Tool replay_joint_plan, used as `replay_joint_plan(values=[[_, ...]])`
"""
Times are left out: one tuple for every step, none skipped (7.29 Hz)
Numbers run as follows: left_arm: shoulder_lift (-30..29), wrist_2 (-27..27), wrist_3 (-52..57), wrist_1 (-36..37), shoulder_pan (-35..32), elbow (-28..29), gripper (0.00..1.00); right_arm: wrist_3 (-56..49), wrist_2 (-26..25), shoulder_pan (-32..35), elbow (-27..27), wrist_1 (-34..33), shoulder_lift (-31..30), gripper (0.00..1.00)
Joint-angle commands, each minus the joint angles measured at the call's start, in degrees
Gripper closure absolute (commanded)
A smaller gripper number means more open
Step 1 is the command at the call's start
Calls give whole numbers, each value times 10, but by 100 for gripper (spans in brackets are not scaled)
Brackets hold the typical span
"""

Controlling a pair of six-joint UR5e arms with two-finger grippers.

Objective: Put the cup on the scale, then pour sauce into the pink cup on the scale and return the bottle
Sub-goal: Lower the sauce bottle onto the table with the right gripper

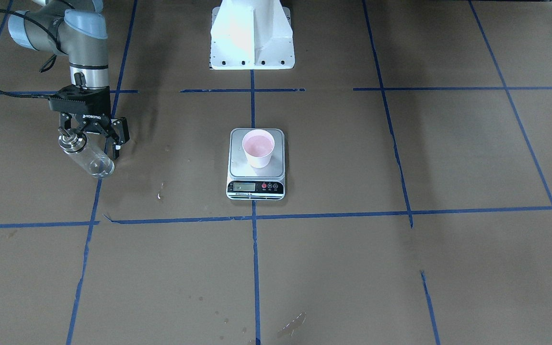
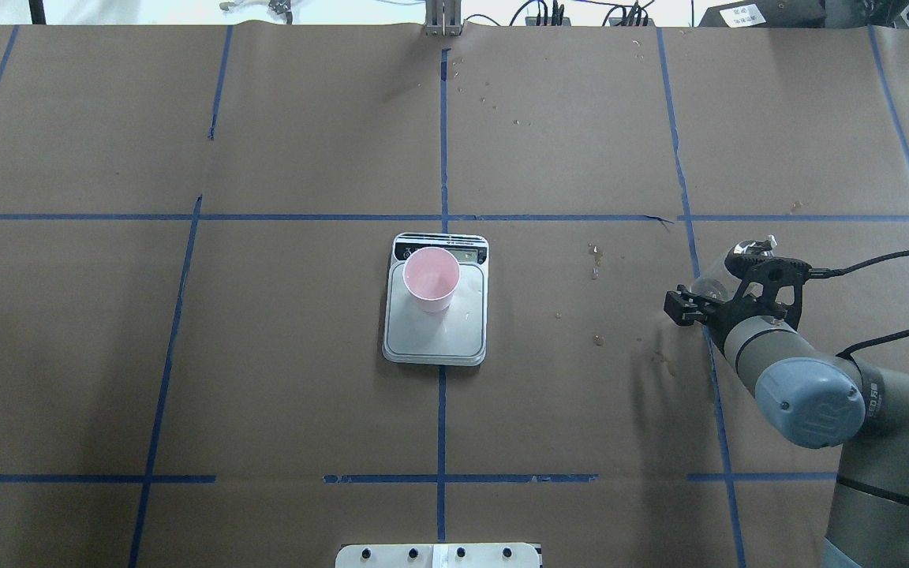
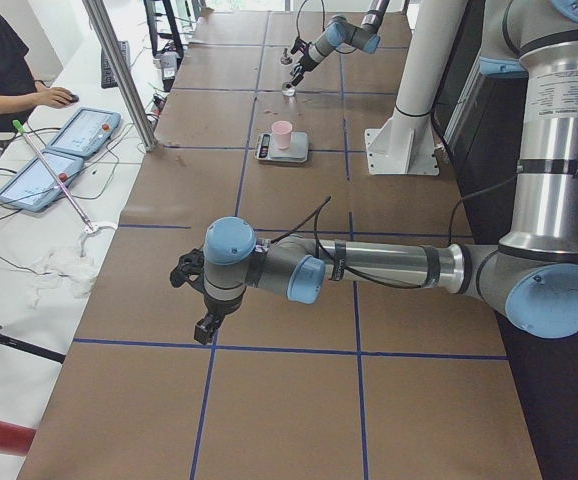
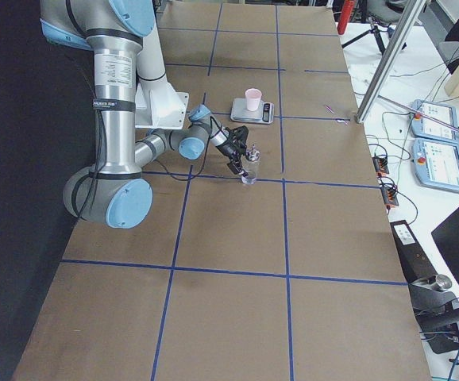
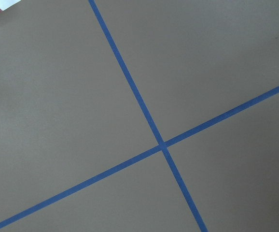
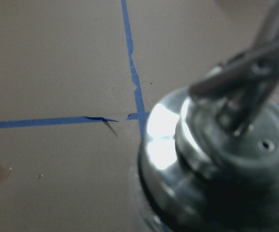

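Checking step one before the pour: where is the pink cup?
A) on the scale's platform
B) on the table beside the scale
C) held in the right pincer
A: the cup stands upright on the silver platform of the scale.

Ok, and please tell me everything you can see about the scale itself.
The scale is a small rectangular kitchen scale lying flat on the brown-paper table, across a blue tape line. Its platform looks like silver-grey metal. The black front strip, turned away from the robot, carries an LCD display and small red buttons. The reading is too small to tell. The pink cup stands upright near the platform's middle. Nothing else touches it.
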Motion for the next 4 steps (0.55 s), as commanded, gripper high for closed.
replay_joint_plan(values=[[0,1,0,0,0,-1,0,-26,41,1,31,-51,-6,0],[0,0,0,0,0,-1,0,-27,69,2,60,-83,-10,0],[0,0,0,0,0,-1,0,-27,70,2,70,-87,-17,0],[0,0,0,0,0,-1,0,-27,77,2,74,-87,-25,0]])
